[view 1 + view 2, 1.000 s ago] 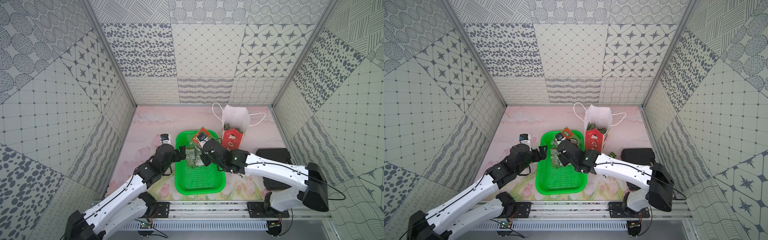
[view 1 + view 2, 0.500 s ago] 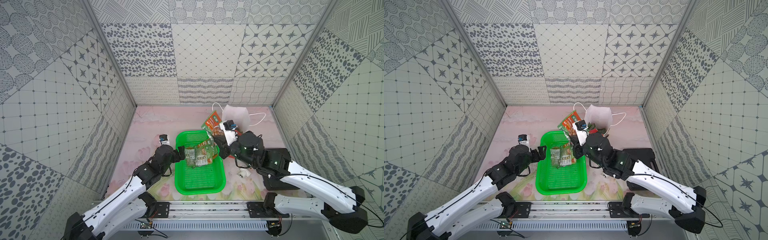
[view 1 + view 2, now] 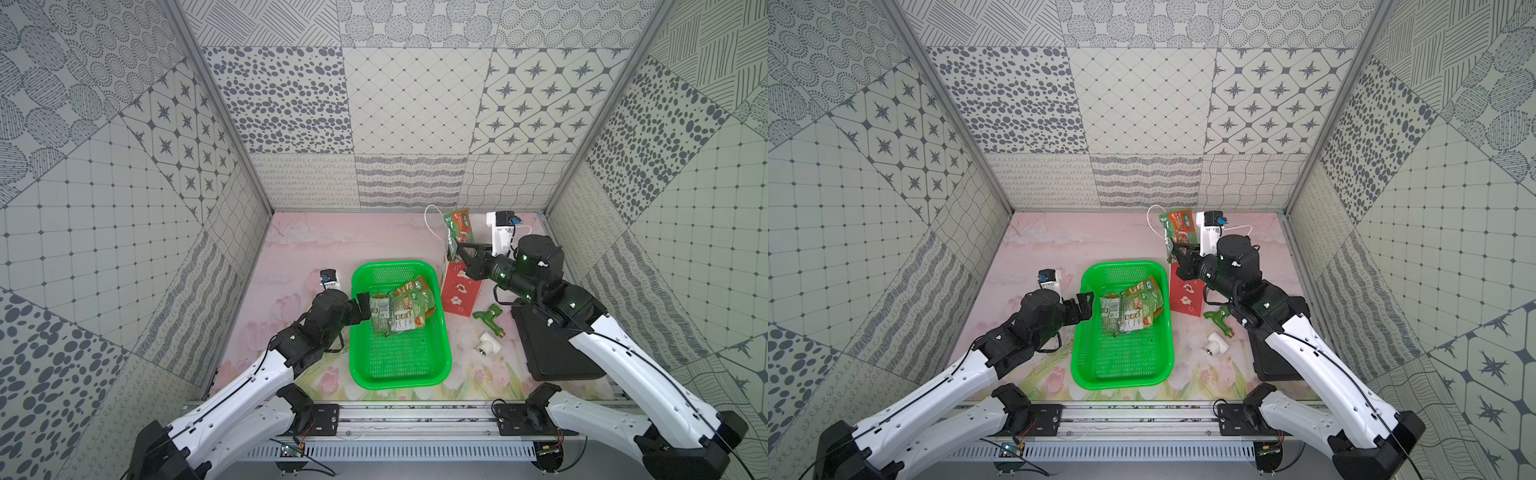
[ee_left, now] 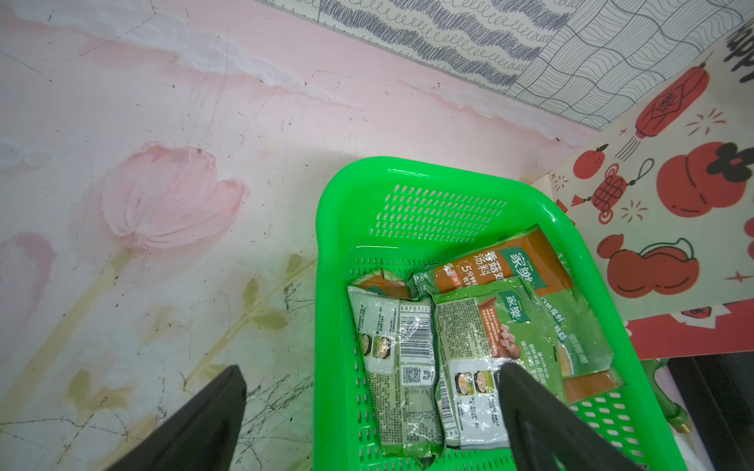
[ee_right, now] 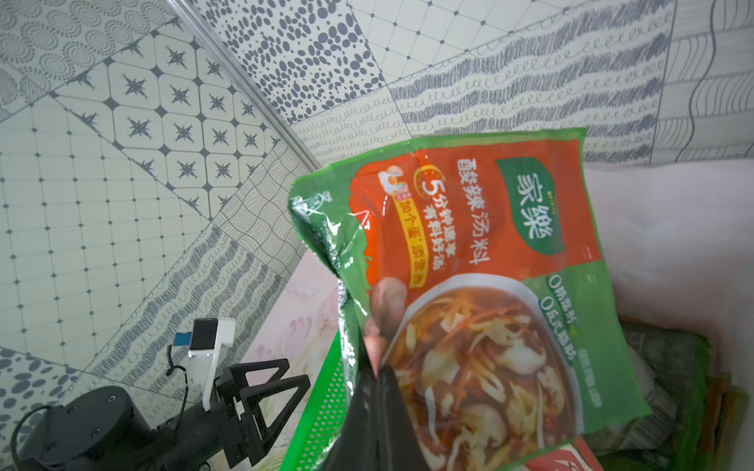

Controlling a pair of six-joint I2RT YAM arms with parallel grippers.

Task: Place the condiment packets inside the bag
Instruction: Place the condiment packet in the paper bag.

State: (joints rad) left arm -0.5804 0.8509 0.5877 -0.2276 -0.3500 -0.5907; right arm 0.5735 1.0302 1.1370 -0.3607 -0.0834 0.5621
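Basket [image 3: 399, 365] of green mesh sits on the pink surface [image 3: 299, 257]. At its left rim the left claw [image 4: 371, 369] hangs spread to its widest, straddling that rim and holding nothing. Several condiment packets [image 3: 401, 309] lie overlapped in the basket's far half. Just off its far right corner stands the bag [image 3: 461, 291], red front showing. Beyond that corner, the right claw [image 5: 377, 379] is clamped tight on one orange-and-green packet [image 3: 459, 226], seemingly over the bag's mouth.
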